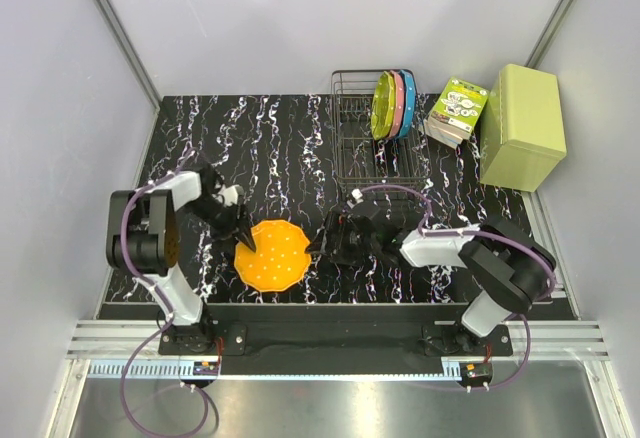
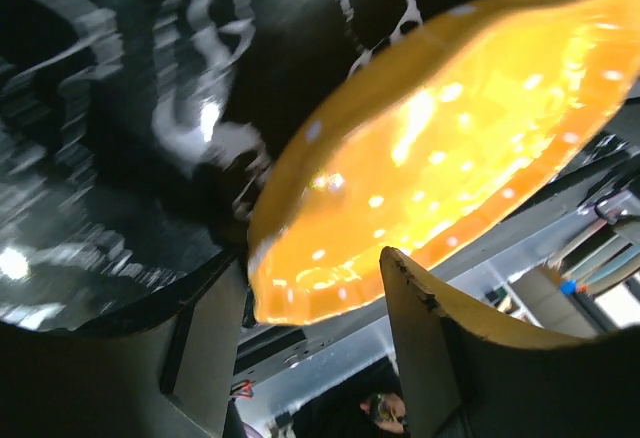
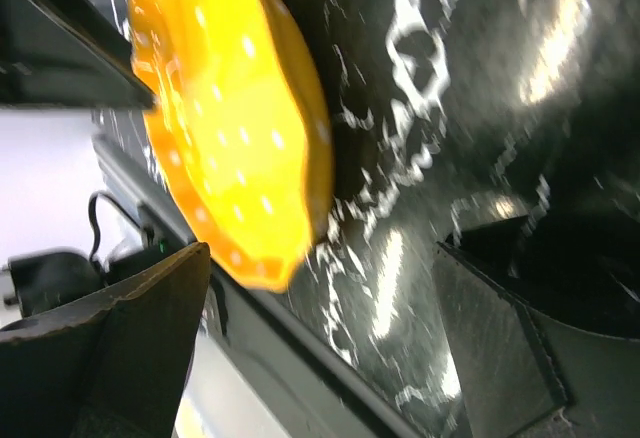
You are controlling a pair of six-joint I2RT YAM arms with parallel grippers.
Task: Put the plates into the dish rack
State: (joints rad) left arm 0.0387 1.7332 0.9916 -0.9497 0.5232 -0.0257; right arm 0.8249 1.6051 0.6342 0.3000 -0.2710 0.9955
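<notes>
1. The orange plate [image 1: 272,255] was laid near-centre, its rim between the left gripper's [image 1: 245,239] jaws; a grasp could not be told.
2. The right gripper [image 1: 318,246] was spread wide just right of it.
3. The dish rack [image 1: 355,130] was stood far right, with a green box [image 1: 520,128] beyond.

marbled black table [image 1: 250,138] carries dish rack [image 1: 350,118], green box [image 1: 522,126], carton [image 1: 457,110], orange plate [image 1: 272,255].

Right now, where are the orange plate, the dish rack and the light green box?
orange plate [image 1: 271,255], top view, centre of its dotted face.
dish rack [image 1: 350,108], top view, bare wires of its left part.
light green box [image 1: 522,123], top view, middle of its top face.
</notes>
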